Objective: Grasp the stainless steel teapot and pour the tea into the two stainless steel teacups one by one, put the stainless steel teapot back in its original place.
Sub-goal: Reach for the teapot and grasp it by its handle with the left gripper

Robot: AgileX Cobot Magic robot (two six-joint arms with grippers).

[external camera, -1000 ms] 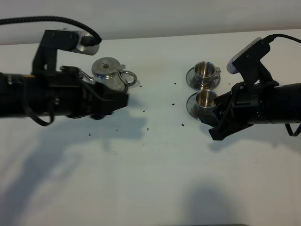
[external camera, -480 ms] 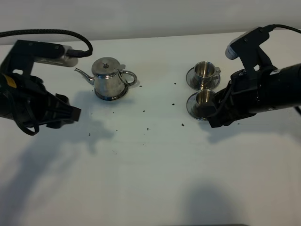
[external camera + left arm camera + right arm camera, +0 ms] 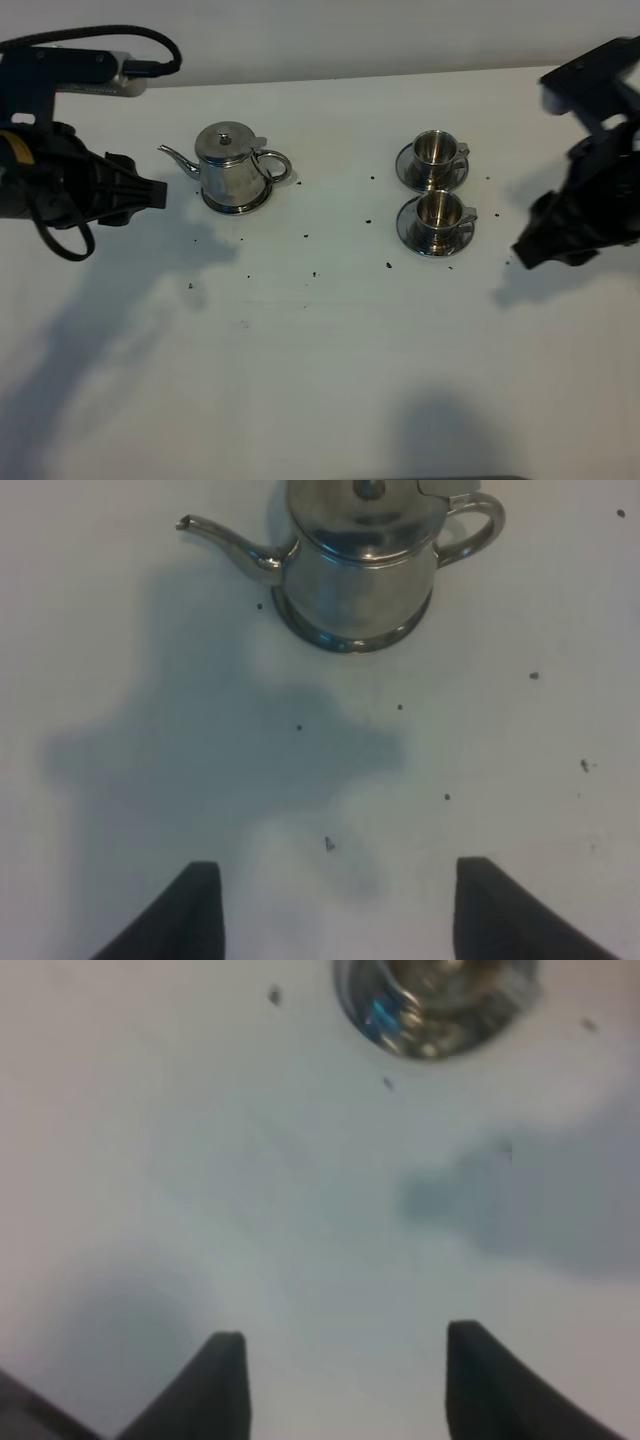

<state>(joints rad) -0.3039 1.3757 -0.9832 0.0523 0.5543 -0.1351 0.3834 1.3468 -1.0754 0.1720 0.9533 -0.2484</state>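
**Both my pincers are open and off the teapot**

My left pincer (image 3: 337, 870) is open. Its two fingers are apart and there is nothing between them. It hangs over the white worktop (image 3: 320, 360), near the teapot (image 3: 232, 170) but not touching it. The teapot stands upright on the worktop with its lid on. Its spout points toward my left arm and its handle toward my right arm.

The far cup (image 3: 433, 150) and the near cup (image 3: 437, 212) sit upright, each on its own saucer (image 3: 405, 225), one just beside the other. They are well apart from the teapot.

My right pincer (image 3: 345, 1335) is open too and holds nothing. It is out to the right side, apart from them both. My right wrist camera shows one shiny cup, but it is blurry and I cannot tell which one.

Small dark crumbs (image 3: 388, 265) lie on the worktop.
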